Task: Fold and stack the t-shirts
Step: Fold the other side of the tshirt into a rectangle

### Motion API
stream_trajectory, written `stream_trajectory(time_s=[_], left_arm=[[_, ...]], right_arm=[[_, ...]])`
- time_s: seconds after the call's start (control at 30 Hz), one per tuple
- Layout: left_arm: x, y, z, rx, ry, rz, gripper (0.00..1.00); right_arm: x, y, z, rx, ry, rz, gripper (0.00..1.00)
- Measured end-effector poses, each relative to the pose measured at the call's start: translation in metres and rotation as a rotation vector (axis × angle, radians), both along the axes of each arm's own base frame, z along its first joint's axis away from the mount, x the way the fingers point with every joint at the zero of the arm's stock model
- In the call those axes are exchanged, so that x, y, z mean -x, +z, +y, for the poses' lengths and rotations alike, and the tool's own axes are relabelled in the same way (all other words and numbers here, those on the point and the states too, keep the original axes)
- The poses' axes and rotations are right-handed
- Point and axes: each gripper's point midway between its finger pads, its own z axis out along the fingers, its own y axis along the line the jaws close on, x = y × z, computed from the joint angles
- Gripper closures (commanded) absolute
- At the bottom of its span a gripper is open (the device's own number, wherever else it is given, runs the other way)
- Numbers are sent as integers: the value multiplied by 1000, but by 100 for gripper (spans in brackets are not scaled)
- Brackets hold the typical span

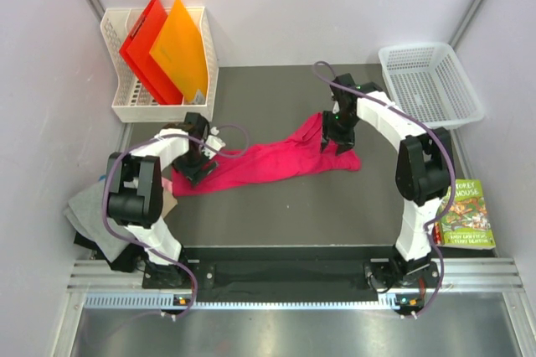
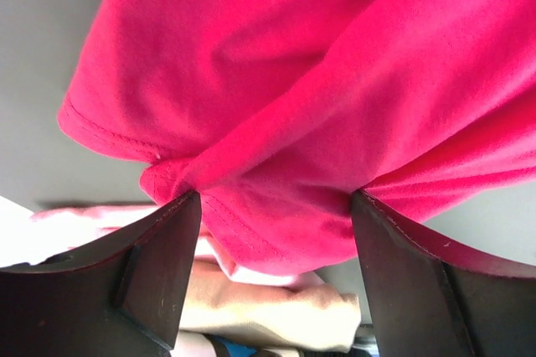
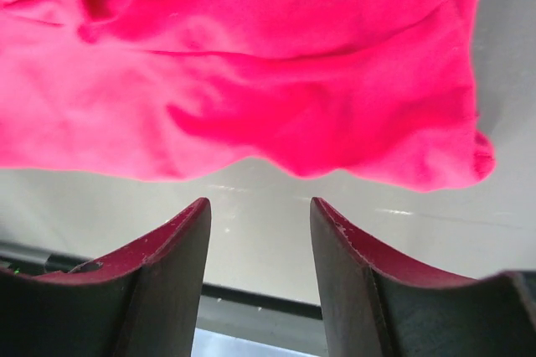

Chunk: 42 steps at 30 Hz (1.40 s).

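While the magenta shirt (image 1: 268, 162) lies stretched in a rumpled band across the table (image 1: 285, 214), an arm stands at each end of it. The left claw (image 2: 275, 206) is wide apart, with a bunched hem of the shirt lying between its fingers. The right claw (image 3: 260, 206) is apart too, with nothing between its fingers and the shirt's edge just beyond the tips. A grey shirt (image 1: 84, 210) and a tan shirt (image 2: 276, 315) lie folded at the table's left edge.
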Motion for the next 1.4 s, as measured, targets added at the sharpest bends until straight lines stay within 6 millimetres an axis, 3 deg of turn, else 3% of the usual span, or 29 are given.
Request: stream_trajectory(time_s=[0.13,0.3,0.4,0.53,0.57,0.7,0.87,1.07,1.23,1.3,1.4], left_arm=[[2,12,0,4,11,27,22],[-20,37,-9,52,32,-30,22],[-23,42,-13,72,43,-41,22],[-19,41,-17,97,56,-26,23],[-19,41,-18,102,64,-27,23],[-18,30,-19,104,79,-15,23],[1,-6,-13,73,89,68,24],[5,-5,-11,70,76,48,23],[15,-4,-6,50,59,50,23],[16,-3,-5,47,56,53,23],[14,11,-6,55,57,65,23]], right_arm=[[0,6,7,-33,8,0,49],[-6,0,9,-37,7,-9,51],[-10,-20,9,-23,7,4,52],[1,-59,-5,46,3,68,51],[1,-61,-7,46,0,71,51],[0,-61,-15,45,-10,49,52],[4,-61,-34,37,-37,42,53],[22,-61,-59,53,-60,39,53],[52,-61,-76,102,-63,101,51],[56,-53,-80,121,-55,109,50],[42,-31,-79,122,-56,80,49]])
